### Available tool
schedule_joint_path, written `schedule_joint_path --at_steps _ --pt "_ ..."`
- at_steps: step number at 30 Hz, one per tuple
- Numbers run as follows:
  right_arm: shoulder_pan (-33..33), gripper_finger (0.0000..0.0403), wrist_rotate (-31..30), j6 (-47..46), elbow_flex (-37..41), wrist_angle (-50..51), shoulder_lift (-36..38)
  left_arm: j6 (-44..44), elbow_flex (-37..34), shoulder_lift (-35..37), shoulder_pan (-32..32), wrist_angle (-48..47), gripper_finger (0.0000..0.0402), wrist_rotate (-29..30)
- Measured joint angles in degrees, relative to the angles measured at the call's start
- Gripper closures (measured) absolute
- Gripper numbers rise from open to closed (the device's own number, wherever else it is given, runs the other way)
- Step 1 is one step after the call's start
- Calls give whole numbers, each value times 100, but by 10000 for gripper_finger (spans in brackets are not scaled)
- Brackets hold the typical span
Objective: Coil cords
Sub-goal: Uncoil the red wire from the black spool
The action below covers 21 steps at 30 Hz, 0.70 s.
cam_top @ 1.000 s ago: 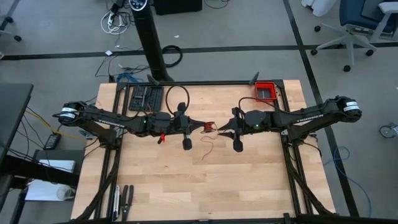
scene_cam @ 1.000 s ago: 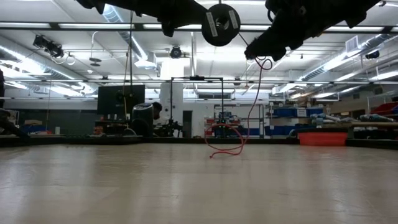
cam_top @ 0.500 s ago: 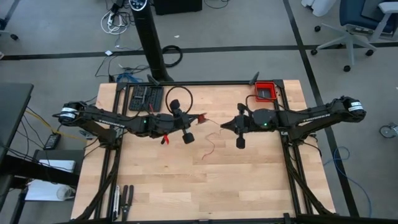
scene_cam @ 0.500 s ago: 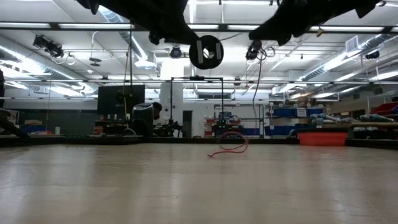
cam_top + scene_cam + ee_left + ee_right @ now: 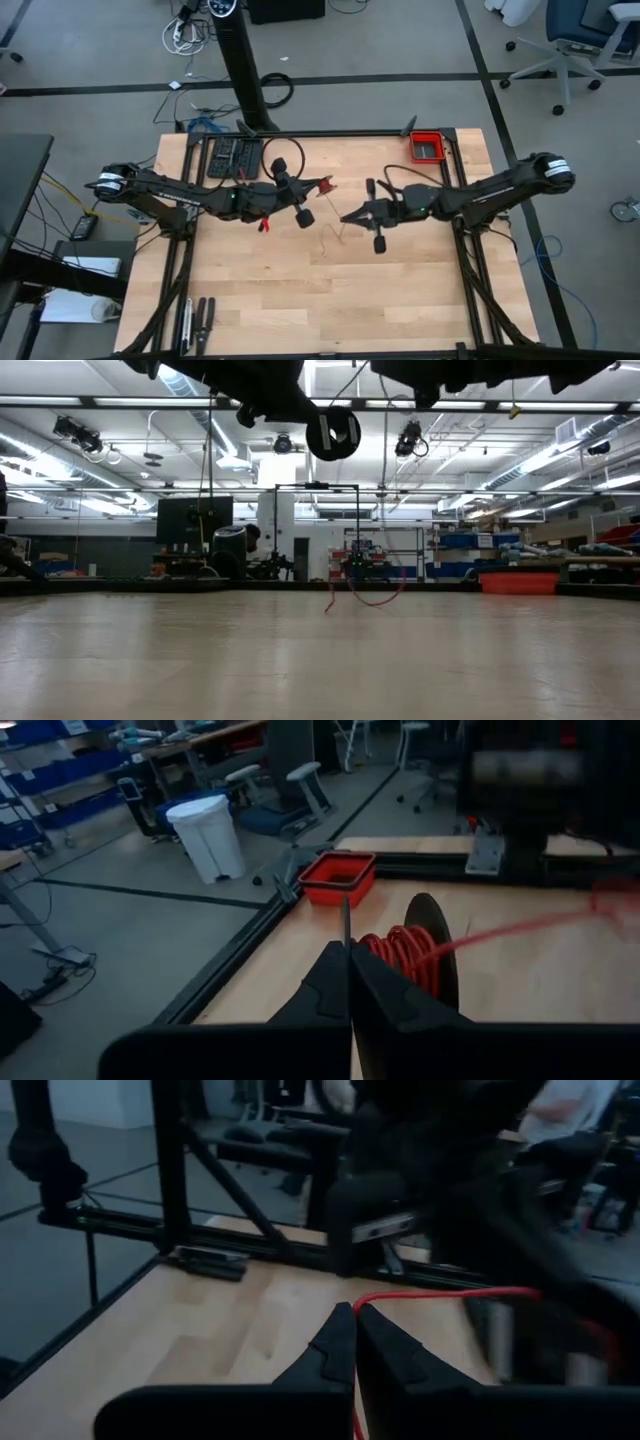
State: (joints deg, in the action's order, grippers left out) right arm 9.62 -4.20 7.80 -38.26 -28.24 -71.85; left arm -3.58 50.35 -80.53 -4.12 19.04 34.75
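Spanning the middle of the table (image 5: 250, 300), both arms reach inward from opposite sides and meet near its centre. Left gripper (image 5: 325, 185): raised above the table, fingers pressed together on the rim of a small black spool; in the left wrist view the spool is wound with turns of red cord (image 5: 405, 952), and a strand leaves the spool toward the right gripper. Right gripper (image 5: 345, 217): also lifted, just beside and slightly nearer the front edge than the left one, fingers pressed together; the right wrist view shows the cord (image 5: 440, 1294) arching away from the closed tips (image 5: 352, 1335) and passing between them, so the strand is pinched here. Cord: from the high view a thin loose length hangs between the two grippers and trails down onto the wood near the table's centre; the low view shows its free end (image 5: 365, 595) curling in a shallow loop on the surface, well below both arms. A red bin (image 5: 428, 147) stands at the far right corner of the table, apart from the cord. A black cable loop (image 5: 285, 155) rises from the left gripper on its far side, next to a dark tray (image 5: 232, 157).
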Motion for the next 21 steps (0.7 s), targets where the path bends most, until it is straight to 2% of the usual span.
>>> schedule_joint_path --at_steps 6,8,11,15,21 --pt "-153 403 155 -23 0 -404 -926 127 0 0 -3 193 401 12" --pt "-288 403 96 -97 0 -228 -1122 125 0 0 -36 306 401 -33" --pt "-541 403 -298 -252 0 465 -1164 124 0 0 -94 463 401 -228" --pt "-872 403 -851 -454 0 1666 -745 33 0 0 -179 497 401 -356" --pt "-1011 403 -1991 -649 0 3164 535 -71 0 0 -199 62 401 -357"
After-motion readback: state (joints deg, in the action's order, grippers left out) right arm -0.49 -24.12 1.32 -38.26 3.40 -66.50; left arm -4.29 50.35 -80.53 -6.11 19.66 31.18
